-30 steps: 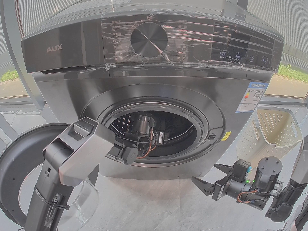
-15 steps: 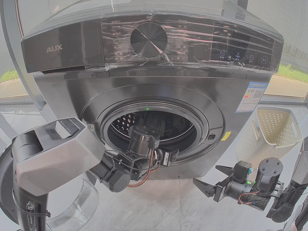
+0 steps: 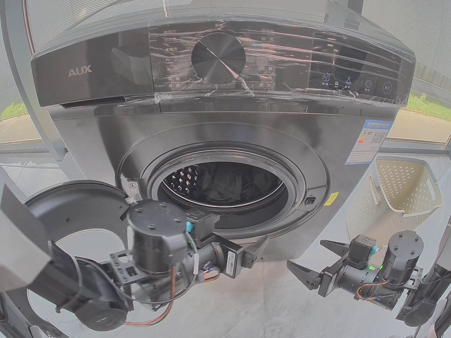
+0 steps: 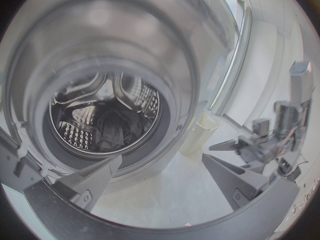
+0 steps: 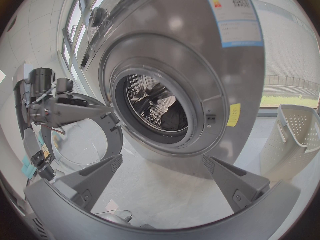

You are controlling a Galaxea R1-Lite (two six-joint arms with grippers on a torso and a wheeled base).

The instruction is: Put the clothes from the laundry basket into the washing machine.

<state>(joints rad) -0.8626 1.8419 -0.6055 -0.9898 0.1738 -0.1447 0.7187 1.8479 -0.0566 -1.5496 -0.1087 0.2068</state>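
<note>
Left end effector [image 4: 160, 158], released and empty, hangs just below the washing machine's [image 3: 117, 132] open port rim. Right end effector [image 3: 307, 255], also spread, sits lower right, with bare floor [image 3: 263, 301] between them. Dark clothes [image 3: 225, 184] lie in the drum, and the laundry basket [image 3: 399, 193] is at right.

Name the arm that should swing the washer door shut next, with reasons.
Left, probably. The open door hangs on the robot's left, close beside the left hand, which is open and empty. The right hand sits across the opening, nearer the laundry basket.
</note>
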